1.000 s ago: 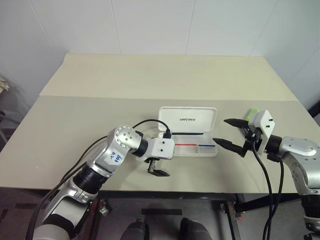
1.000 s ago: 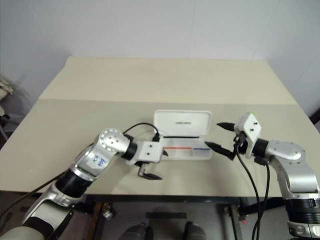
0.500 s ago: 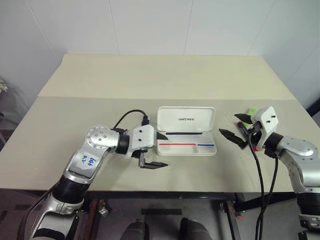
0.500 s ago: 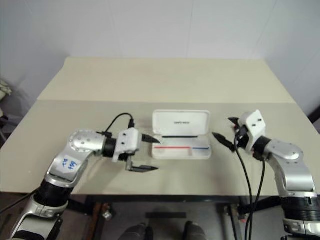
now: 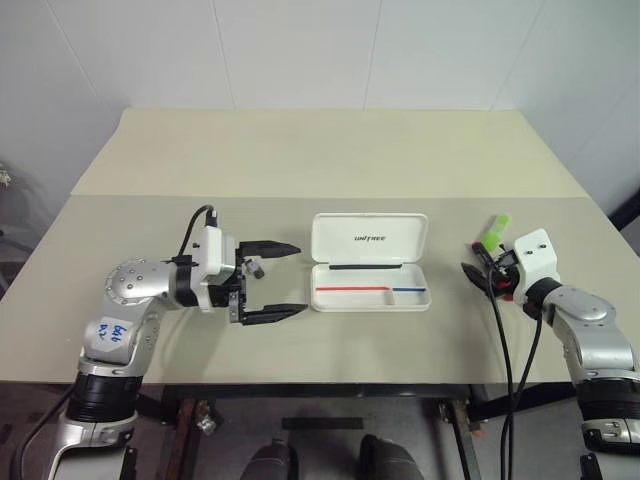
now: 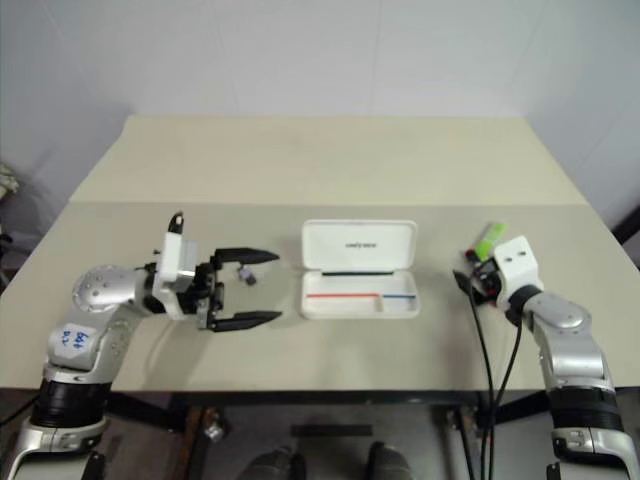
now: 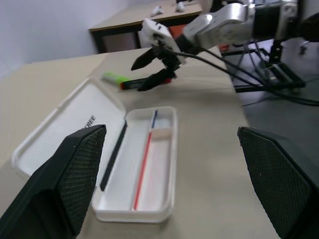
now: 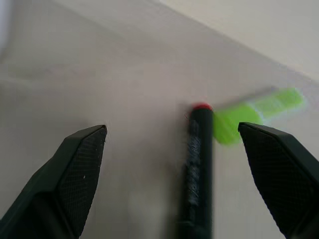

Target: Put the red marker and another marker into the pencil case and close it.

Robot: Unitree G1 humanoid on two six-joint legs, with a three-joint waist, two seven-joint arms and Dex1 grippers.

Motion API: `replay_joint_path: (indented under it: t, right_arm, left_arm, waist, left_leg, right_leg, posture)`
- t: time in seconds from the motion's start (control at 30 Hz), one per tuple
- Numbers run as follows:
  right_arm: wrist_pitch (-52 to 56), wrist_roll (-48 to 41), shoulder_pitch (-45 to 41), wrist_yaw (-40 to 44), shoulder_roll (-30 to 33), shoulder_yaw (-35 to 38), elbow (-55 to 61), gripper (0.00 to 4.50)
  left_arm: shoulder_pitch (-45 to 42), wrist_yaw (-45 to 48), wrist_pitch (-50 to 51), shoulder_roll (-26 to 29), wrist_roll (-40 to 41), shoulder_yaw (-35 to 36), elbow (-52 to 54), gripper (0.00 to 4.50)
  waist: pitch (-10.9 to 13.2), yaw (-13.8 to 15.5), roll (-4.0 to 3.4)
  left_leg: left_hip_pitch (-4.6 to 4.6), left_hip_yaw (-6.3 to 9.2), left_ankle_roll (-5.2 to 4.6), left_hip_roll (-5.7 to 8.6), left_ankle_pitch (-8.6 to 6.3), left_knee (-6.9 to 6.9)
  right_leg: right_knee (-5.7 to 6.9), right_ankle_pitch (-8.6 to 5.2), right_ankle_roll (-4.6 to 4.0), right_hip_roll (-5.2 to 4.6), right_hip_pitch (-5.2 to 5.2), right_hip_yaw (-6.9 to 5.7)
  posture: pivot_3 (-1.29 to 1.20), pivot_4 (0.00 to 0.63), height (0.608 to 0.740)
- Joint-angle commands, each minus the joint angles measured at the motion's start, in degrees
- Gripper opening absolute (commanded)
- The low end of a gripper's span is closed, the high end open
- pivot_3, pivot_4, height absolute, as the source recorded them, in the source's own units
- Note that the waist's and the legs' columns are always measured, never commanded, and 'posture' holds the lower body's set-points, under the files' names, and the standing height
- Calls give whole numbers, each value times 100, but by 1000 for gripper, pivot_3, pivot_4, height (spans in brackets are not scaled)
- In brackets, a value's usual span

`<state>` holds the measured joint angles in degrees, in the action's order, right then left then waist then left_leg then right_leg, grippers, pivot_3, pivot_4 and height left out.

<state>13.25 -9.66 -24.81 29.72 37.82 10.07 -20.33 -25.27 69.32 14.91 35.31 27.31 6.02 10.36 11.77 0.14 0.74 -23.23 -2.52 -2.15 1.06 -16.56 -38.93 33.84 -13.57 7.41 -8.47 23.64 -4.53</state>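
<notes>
The white pencil case (image 5: 371,291) lies open mid-table with its lid (image 5: 369,238) folded back, and red and blue stripes show in the tray. The light green marker (image 5: 494,232) lies to its right. The red marker (image 8: 199,154) sits beside it, showing a dark body and a red end. My right gripper (image 5: 469,258) hangs open just short of these two, and the red marker lies between its fingers without touching them. My left gripper (image 5: 278,280) is open and empty, left of the case and pointing at it. In the left wrist view the case (image 7: 160,196) lies ahead.
The beige table (image 5: 300,160) has a seam across its middle and bare surface behind and in front of the case. Cables trail from both wrists. Its front edge runs close below both grippers.
My left gripper has pulled away from the case's front-left corner, moved left and turned to point right. The right gripper has swung right, from beside the case to the markers.
</notes>
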Motion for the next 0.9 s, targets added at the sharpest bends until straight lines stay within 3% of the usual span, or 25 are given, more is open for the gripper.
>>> replay_joint_path:
  t: [0.03, 0.37, 0.43, 0.77, 0.9]
  right_arm:
    - [221, -98, -170, -140, -34, 229, -163, 4500]
    - [1250, -136, -575, -320, -285, 140, -775, 4500]
    - [1605, -89, -688, -531, -348, 164, -976, 3924]
    - [1345, -126, -651, -515, -477, 216, -728, 669]
    - [1068, -272, -417, -103, -404, 221, -96, 629]
  left_arm:
    - [120, 187, 88, 314, 345, 293, 44, 4490]
    - [100, 281, -151, 572, 278, 347, -252, 4490]
    - [98, 262, -171, 579, 285, 331, -257, 4500]
    - [40, 151, -213, 569, 253, 284, -260, 4500]
    - [22, 133, -219, 554, 271, 276, -262, 4500]
  waist:
    - [-1, -27, -2]
    - [-3, -69, 1]
    - [-9, -83, 9]
    - [-23, -41, 32]
    - [-23, -42, 30]
  left_leg:
    - [1, -1, 0, 0, 0, 0]
    - [10, -4, -1, -4, -1, 1]
    - [16, -6, -1, -6, -1, 0]
    - [25, -5, 6, -21, -23, 1]
    - [20, -9, 0, -34, -16, 19]
  right_leg:
    - [1, 0, 0, 0, 0, 2]
    - [1, 1, -2, 0, -2, 8]
    - [-5, 5, -9, 0, -4, 11]
    - [-34, 47, -35, 2, -14, 9]
    - [-37, 44, -42, 17, -3, 8]
  posture:
    - [0, 150, 740]
    - [0, 150, 740]
    - [0, 150, 740]
    - [0, 150, 740]
    - [0, 150, 740]
